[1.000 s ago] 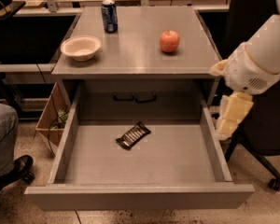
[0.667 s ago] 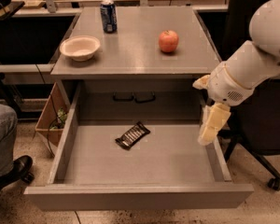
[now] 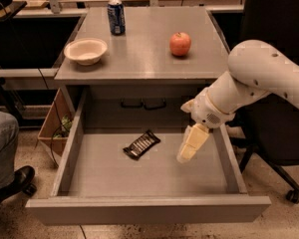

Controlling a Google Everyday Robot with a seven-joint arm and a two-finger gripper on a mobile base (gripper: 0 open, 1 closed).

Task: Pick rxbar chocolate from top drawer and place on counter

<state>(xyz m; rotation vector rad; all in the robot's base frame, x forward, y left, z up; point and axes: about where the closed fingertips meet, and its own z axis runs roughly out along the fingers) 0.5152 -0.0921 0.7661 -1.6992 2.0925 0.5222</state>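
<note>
1. Far to the left of the claw (image 3: 192, 144), beyond the cabinet, a jeans-clad leg (image 3: 1, 148) and a dark shoe (image 3: 21, 177) are seen. A cardboard box (image 3: 52, 128) is set on the floor just beside the cabinet's left side.
2. Up and to the left of the claw, a pale bowl (image 3: 85, 50) is placed near the front left corner of the grey surface (image 3: 144, 59). A blue can (image 3: 116, 17) is stood upright further back.
3. Below the surface, the top drawer (image 3: 149, 209) is held open. The rxbar chocolate (image 3: 141, 144) is laid flat and slantwise on the drawer's bottom, left of the claw, near it but apart.
4. Straight above the claw, a red apple (image 3: 180, 43) is set on the right part of the surface.
5. The claw is hung pointing down over the right part of the drawer, near its right wall. It is held open.
6. Up and to the right of the claw, the white arm (image 3: 264, 76) is stretched toward the picture's edge, and a black office chair (image 3: 284, 133) is seen behind it.
</note>
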